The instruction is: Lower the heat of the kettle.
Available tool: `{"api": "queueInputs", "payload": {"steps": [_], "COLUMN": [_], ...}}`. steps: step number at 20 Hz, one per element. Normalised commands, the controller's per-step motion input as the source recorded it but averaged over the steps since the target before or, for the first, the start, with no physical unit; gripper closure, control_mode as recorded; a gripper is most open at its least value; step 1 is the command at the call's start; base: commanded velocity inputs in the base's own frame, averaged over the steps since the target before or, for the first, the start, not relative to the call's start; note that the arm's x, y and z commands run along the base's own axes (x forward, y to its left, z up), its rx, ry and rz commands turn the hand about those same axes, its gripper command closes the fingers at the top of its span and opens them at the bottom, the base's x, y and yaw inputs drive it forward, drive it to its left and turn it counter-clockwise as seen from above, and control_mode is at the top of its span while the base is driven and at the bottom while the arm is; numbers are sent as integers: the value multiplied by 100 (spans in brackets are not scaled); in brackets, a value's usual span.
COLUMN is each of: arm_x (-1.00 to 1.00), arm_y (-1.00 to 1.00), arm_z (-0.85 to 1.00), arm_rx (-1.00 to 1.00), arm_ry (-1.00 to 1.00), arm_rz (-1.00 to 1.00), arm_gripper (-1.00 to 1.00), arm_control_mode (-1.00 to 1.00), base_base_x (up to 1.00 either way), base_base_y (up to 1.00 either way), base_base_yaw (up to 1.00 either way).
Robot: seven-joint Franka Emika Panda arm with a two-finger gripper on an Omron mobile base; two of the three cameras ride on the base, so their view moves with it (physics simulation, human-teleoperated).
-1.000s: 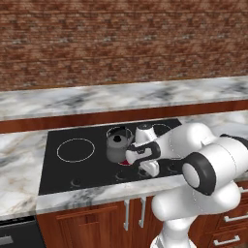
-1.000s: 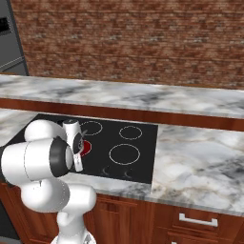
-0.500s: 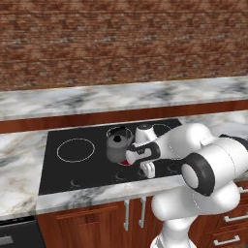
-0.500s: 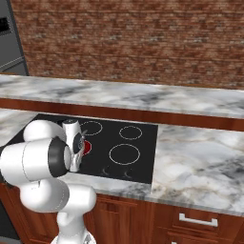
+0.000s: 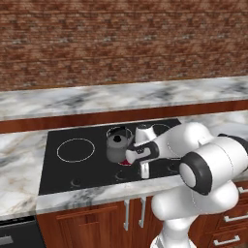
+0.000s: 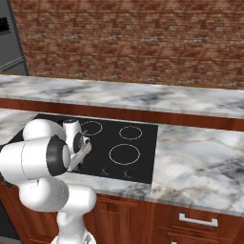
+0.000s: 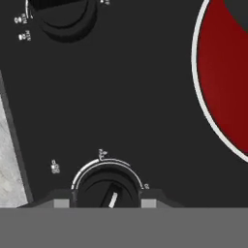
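**Claw down on a front stove knob, kettle just behind it**

Marble counter (image 5: 19, 174) runs left and right of the claw, with the black stovetop (image 5: 72, 167) set into it right under the claw. Kettle (image 5: 116, 147) sits on a burner just behind and left of the claw (image 5: 144, 170). That burner (image 7: 223, 72) glows red, up and right of the claw in the hand view. Claw points down at the stovetop's front edge. Fingers (image 7: 60, 199) sit apart, one on each side of a round black knob (image 7: 106, 188), close against its rim; contact can't be confirmed. Second knob (image 7: 65, 14) is well ahead of the claw, top left in the hand view.
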Motion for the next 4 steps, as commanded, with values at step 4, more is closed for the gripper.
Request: {"api": "queueInputs", "payload": {"steps": [4], "arm_x": [-3], "arm_y": [-5], "arm_z": [-5], "arm_rx": [2], "arm_ry": [0], "arm_rz": [-38], "arm_gripper": [100], "arm_control_mode": [-100], "base_base_x": [0], "base_base_y": [0], "base_base_yaw": [0]}}
